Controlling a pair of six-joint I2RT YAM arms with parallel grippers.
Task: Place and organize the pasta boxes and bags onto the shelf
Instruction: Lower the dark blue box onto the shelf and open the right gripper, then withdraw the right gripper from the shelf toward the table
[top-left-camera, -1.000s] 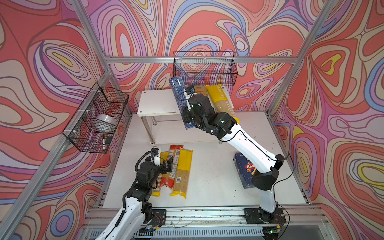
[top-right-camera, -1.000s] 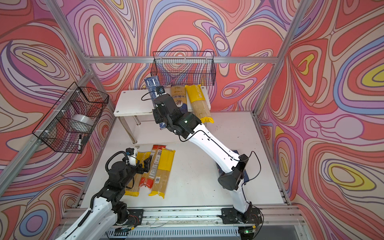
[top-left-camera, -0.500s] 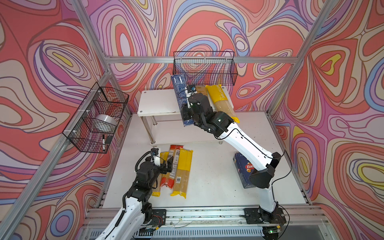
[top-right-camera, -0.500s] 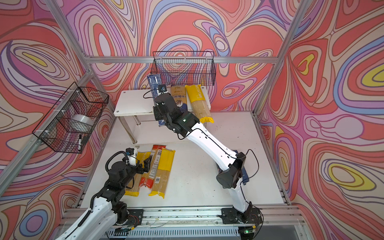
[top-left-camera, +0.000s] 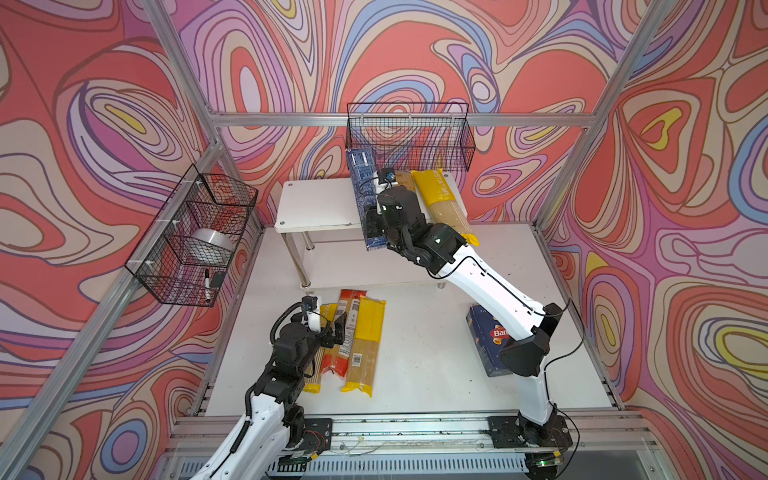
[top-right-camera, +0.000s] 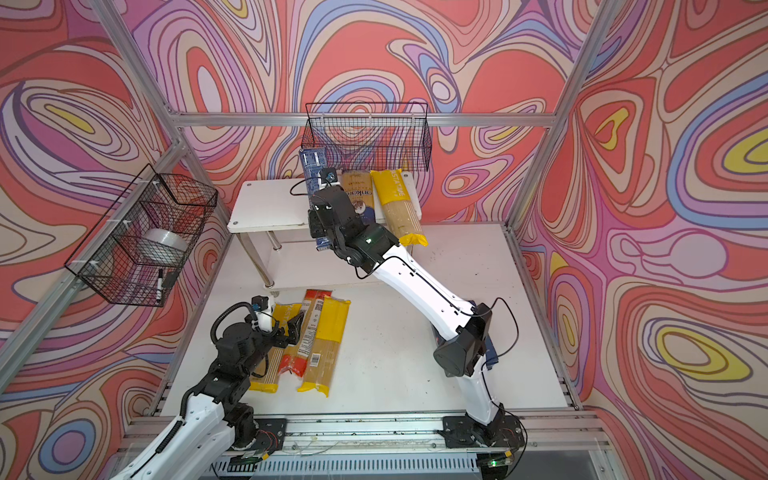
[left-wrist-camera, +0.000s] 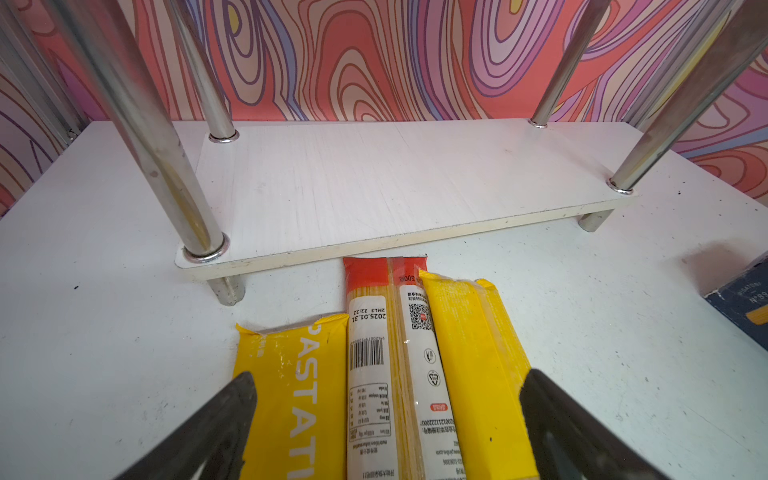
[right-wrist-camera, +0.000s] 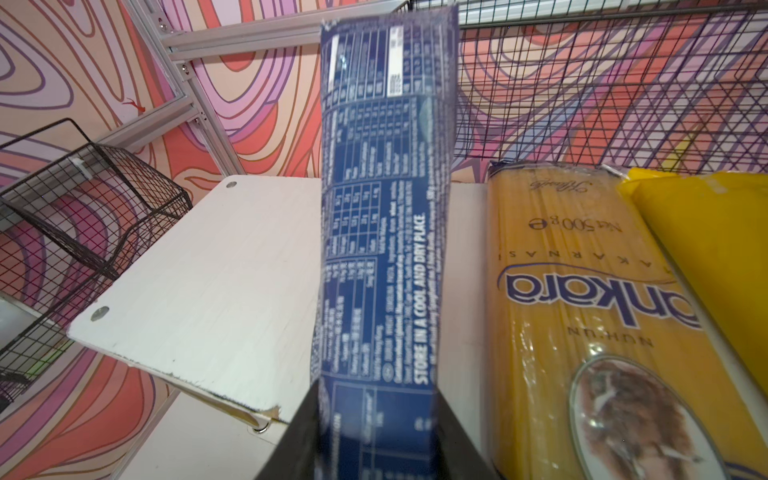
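The long narrow dark blue pasta box (right-wrist-camera: 382, 208) is held lengthwise over the white shelf (top-left-camera: 316, 203) top, left of the ankara bag (right-wrist-camera: 582, 291) and a yellow bag (top-left-camera: 440, 199). My right gripper (right-wrist-camera: 376, 388) flanks its near end, which overhangs the front edge. The jaws still hold it and the box is blurred. On the table before the shelf's bare lower tier (left-wrist-camera: 374, 187) lie a red-ended bag (left-wrist-camera: 386, 332) between two yellow bags (left-wrist-camera: 291, 395) (left-wrist-camera: 469, 353). My left gripper (left-wrist-camera: 386, 376) hovers open over them, holding nothing. The Barilla box (top-left-camera: 486, 340) lies at the right, partly behind my right arm.
A black wire basket (top-left-camera: 409, 133) hangs on the back wall just above the shelf top. Another wire basket (top-left-camera: 195, 232) on the left wall holds a tape roll (top-left-camera: 212, 241) and a marker. Aluminium frame posts stand at the corners.
My right arm has carried the narrow box a little farther back and straighter beside the ankara bag, and its jaws have loosened. The left arm has not moved.
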